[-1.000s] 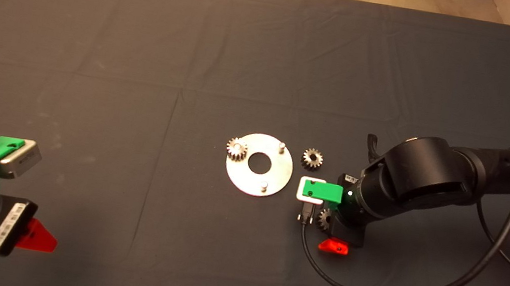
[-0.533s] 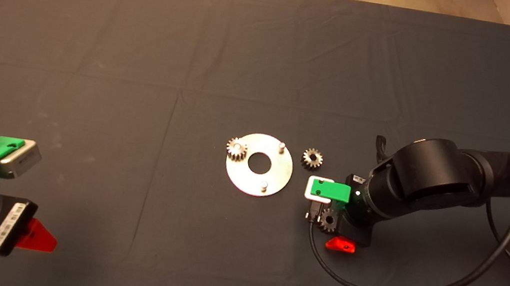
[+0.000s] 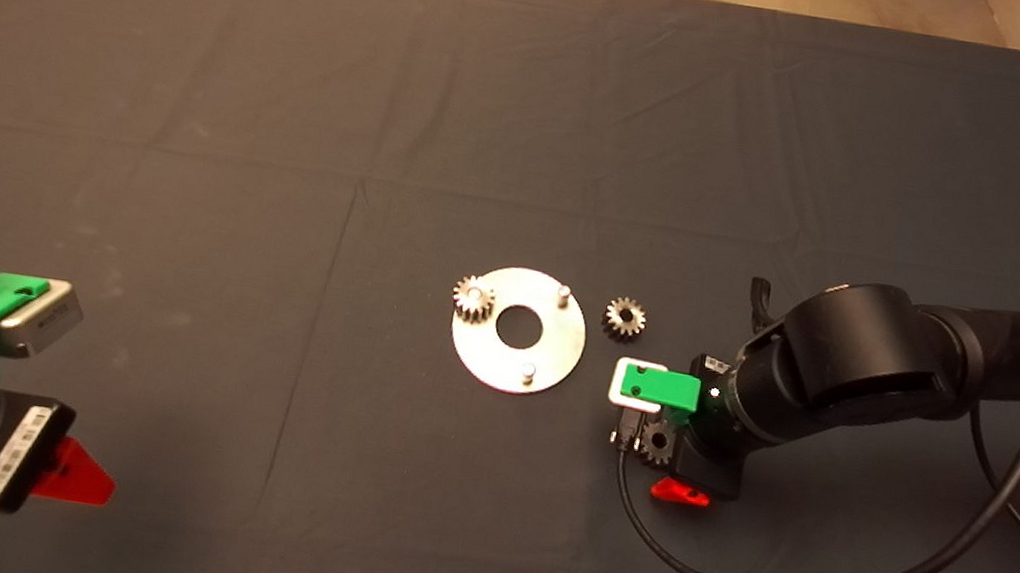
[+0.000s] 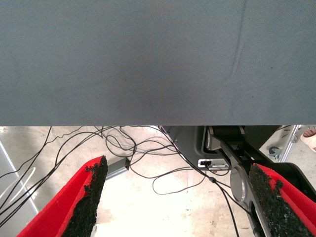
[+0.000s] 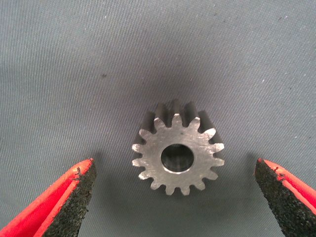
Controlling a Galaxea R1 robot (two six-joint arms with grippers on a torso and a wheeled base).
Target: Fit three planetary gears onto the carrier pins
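Our right gripper [image 5: 175, 197] hangs over a loose planetary gear [image 5: 177, 154], fingers spread wide so the gear lies flat between them, untouched. The disc [image 3: 519, 328] waits just beside. Our left gripper [image 4: 177, 202] idles, also spread.

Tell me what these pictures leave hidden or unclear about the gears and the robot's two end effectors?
- Head view: the right end effector is mostly under its own wrist; the gear below shows only partly.
- Right wrist view: the fingers are cut off by the edge, so their height above that gear is unclear.
- Head view: whether the gear on the disc is fully seated is too small to tell.
- Head view: the left end effector shows one finger.
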